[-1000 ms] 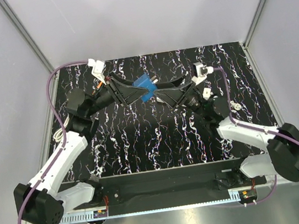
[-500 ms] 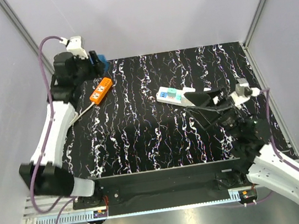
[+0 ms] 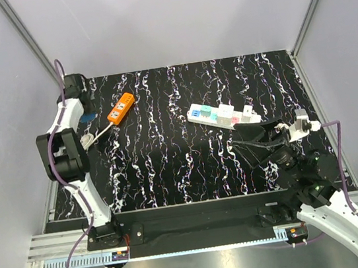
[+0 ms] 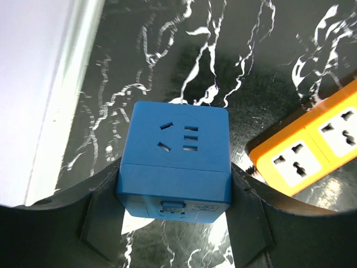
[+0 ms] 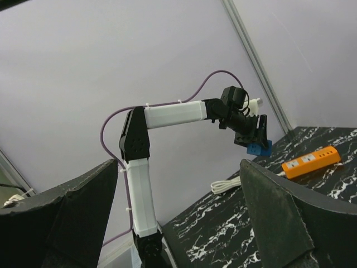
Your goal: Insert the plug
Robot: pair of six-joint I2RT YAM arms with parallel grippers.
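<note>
My left gripper is at the far left corner of the table, shut on a blue cube adapter with a socket face on top. The cube sits squeezed between both fingers, just above the black marbled table. The orange power strip lies just to its right and also shows in the left wrist view. My right gripper is open and empty, hovering right of centre, near the white power strip. In the right wrist view the blue cube shows far off in the left gripper.
A coiled white cable lies near the left edge, leading to the orange strip. The white strip holds several plugs and adapters. Grey walls and a metal frame post stand close around the left gripper.
My left arm swung from the table's middle to the far left corner, carrying the blue cube. My right arm drew back to the right, uncovering the white strip.
</note>
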